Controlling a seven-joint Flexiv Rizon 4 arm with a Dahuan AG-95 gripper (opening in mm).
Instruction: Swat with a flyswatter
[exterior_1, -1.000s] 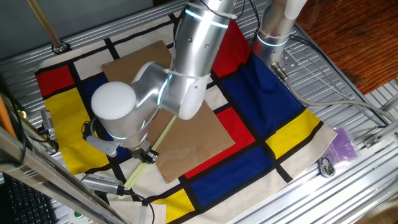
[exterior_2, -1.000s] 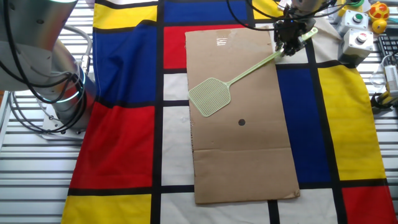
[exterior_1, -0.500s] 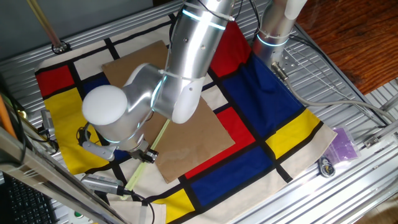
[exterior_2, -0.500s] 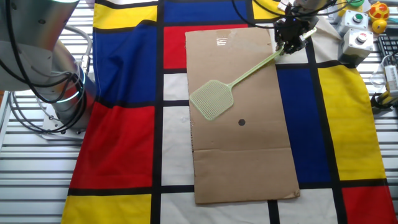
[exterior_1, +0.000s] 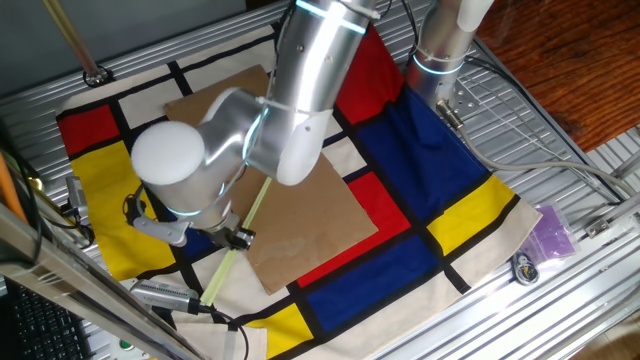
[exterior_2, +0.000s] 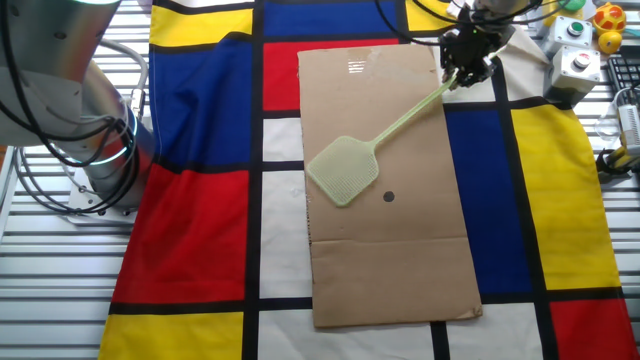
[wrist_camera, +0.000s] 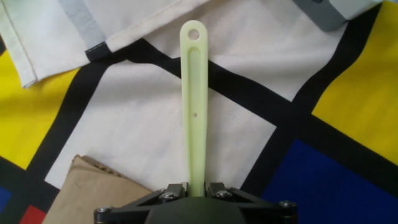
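- One tool only in play: the flyswatter (exterior_2: 388, 138), pale yellow-green, clamped by the handle in the gripper (exterior_2: 462, 72) near the far edge of the cardboard sheet (exterior_2: 400, 260).
- Seen from the hand view: fingers (wrist_camera: 176, 190) pressed on both sides of the thin handle, jaws narrow, with the end of the handle and its hanging hole sticking out past them over the checkered cloth (wrist_camera: 124, 118).
- Reaching diagonally from the gripper across the cardboard, with the mesh head near the middle of the sheet, just beside a small dark spot (exterior_2: 389, 196) but not yet over it.
- Cannot tell whether the head touches the cardboard or floats a little above it.
- Judged as the swatting step itself, mid-swing, with the head travelling toward the spot.
- Needed next, probably: a small further sweep of the handle so that the head covers the spot, then a flat downward stroke; firm grip required, because a thin handle can twist between two fingers at impact.
- Compared with half a second ago: head lower on the sheet and closer to the spot, handle angle steeper, gripper at almost the same place.
- In the one fixed view, big elbow joint of the arm (exterior_1: 300, 110) turned a little, most of the flyswatter hidden behind it.
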